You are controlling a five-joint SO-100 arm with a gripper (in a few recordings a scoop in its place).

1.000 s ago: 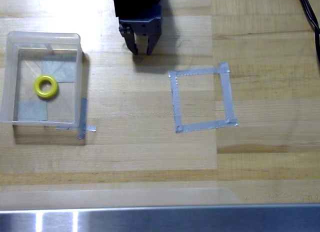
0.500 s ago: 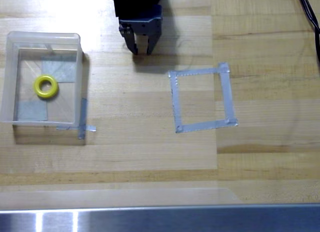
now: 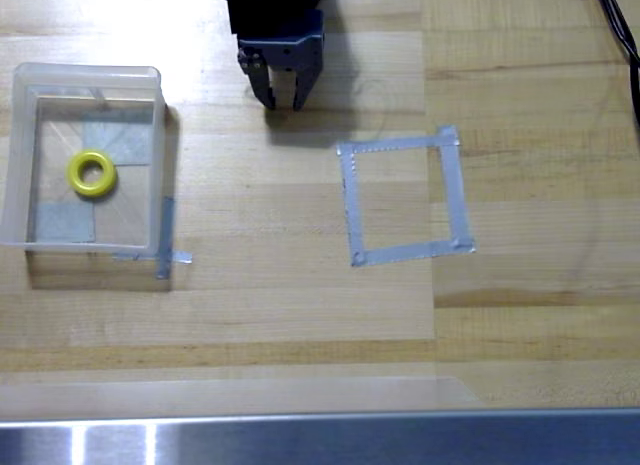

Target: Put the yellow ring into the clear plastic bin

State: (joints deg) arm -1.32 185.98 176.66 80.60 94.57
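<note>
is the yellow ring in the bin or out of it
In. The yellow ring lies flat on the floor of the clear plastic bin, inside its walls, and the gripper is off to the right.

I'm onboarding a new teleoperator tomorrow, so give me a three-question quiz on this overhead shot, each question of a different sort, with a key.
1. True or false: the yellow ring lies inside the clear plastic bin.
2. Multiple choice: in the overhead view, the grey tape square outline lies A) left of the bin, B) right of the bin, C) inside the bin.
3. Fill in: the end effector holds ____.

Key:
1. True. The ring rests flat on the bin's base.
2. B.
3. Nothing. Its fingertips are nearly together above bare wood at the top of the view, apart from both the bin and the tape outline.
</note>
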